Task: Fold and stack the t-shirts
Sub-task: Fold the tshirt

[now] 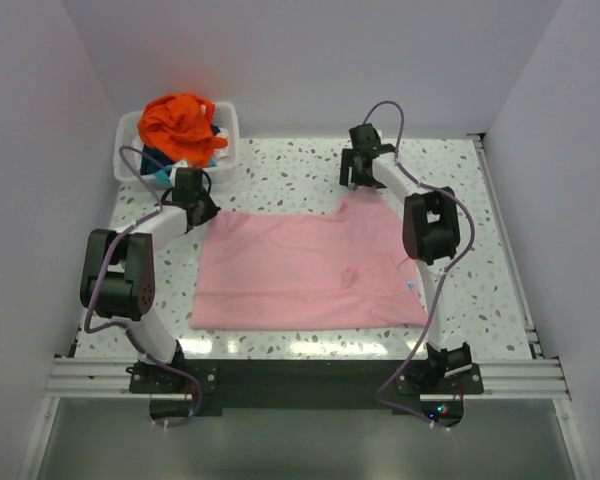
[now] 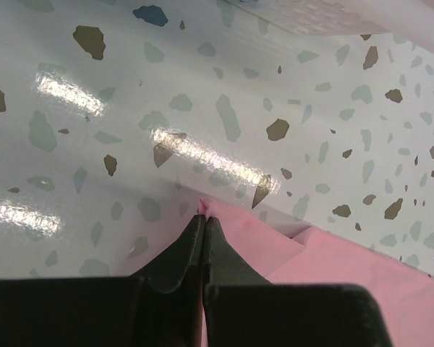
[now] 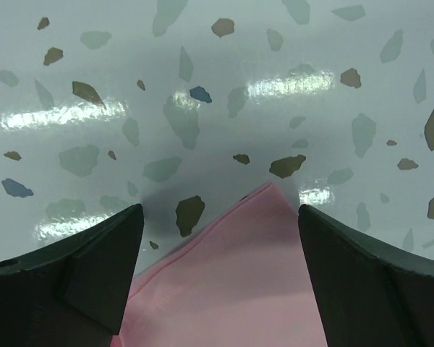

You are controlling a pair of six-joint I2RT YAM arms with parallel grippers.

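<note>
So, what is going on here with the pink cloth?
Two robot arms are working on a pink t-shirt spread flat on the table. The left gripper is shut on its far left corner; the right gripper hangs open over the far right corner, not gripping yet. An orange t-shirt lies on top in the white bin.

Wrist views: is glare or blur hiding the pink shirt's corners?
Left wrist: bright glare streaks lie on the table beyond the pink shirt, and the corner is sharp at the left gripper. Right wrist: glare patches sit clear of the shirt corner, with a soft shadow beside it.
</note>
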